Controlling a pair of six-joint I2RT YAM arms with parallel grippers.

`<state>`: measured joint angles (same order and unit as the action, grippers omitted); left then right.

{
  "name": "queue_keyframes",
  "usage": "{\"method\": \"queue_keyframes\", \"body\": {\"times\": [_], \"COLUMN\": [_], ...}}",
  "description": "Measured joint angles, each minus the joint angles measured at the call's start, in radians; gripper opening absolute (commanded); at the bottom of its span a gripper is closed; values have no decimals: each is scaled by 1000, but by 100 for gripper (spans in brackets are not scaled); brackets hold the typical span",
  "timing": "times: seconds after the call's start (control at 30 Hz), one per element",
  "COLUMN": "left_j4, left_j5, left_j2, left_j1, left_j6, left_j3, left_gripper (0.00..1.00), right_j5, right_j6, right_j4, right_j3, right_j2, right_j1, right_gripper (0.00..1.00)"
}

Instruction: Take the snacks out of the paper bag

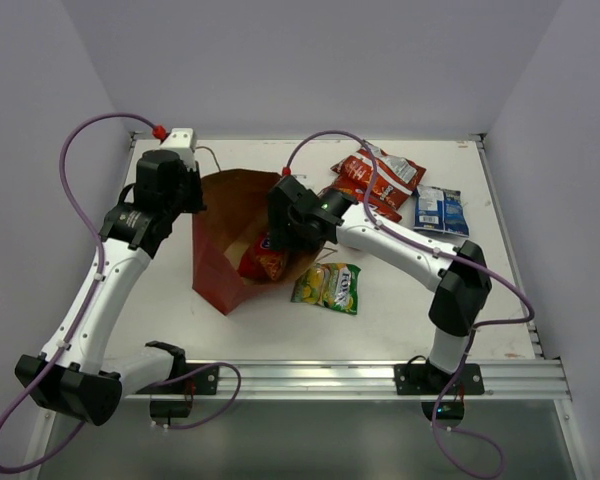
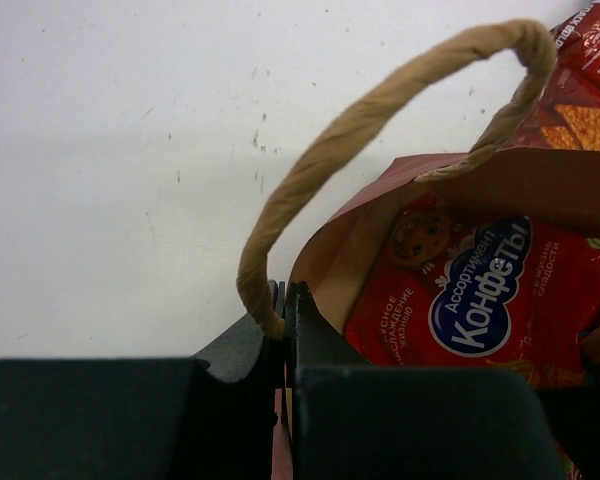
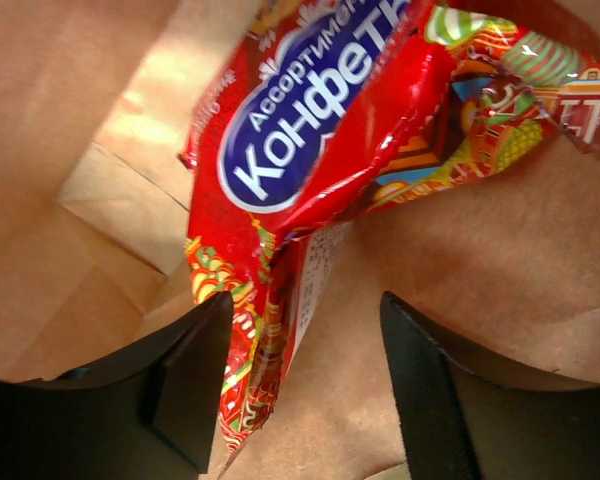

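Observation:
The red-brown paper bag (image 1: 220,255) stands upright, mouth facing up. My left gripper (image 1: 193,195) (image 2: 283,296) is shut on the bag's rim at the foot of a tan cord handle (image 2: 380,110). My right gripper (image 1: 283,238) (image 3: 305,312) reaches into the mouth and stands open. A red snack (image 3: 310,130) (image 2: 480,290) (image 1: 263,262) lies inside on the brown paper, its lower corner between the fingers, close to the left one. Outside lie two red snack bags (image 1: 380,178), a blue-white one (image 1: 440,210) and a green-yellow one (image 1: 328,286).
The table's back edge and walls stand just behind the bag and the red snacks. A metal rail (image 1: 380,375) runs along the near edge by the arm bases. The green-yellow snack lies just to the right of the bag.

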<state>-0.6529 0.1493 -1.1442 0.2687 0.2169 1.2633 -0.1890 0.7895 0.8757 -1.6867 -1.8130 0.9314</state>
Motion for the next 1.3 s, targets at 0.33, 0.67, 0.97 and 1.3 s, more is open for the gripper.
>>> {"method": "queue_keyframes", "body": {"times": [0.33,0.67,0.97,1.3], "left_j4": [0,-1,0,16], "left_j5": [-8,6,20,43], "left_j2": [0,0,0,2], "left_j1": [0,0,0,0], "left_j6": [5,10,13,35], "left_j3": [-18,-33,-51,-63], "left_gripper": [0,0,0,0], "right_j5": [23,86,280,409], "right_j6": [-4,-74,-155,-250], "right_j4": [-65,-114,-164,-284], "right_j3": [-55,-129,-271,-452], "right_j2": [-18,-41,-40,22], "right_j1": [0,0,5,6], "right_gripper": [6,0,0,0]}}
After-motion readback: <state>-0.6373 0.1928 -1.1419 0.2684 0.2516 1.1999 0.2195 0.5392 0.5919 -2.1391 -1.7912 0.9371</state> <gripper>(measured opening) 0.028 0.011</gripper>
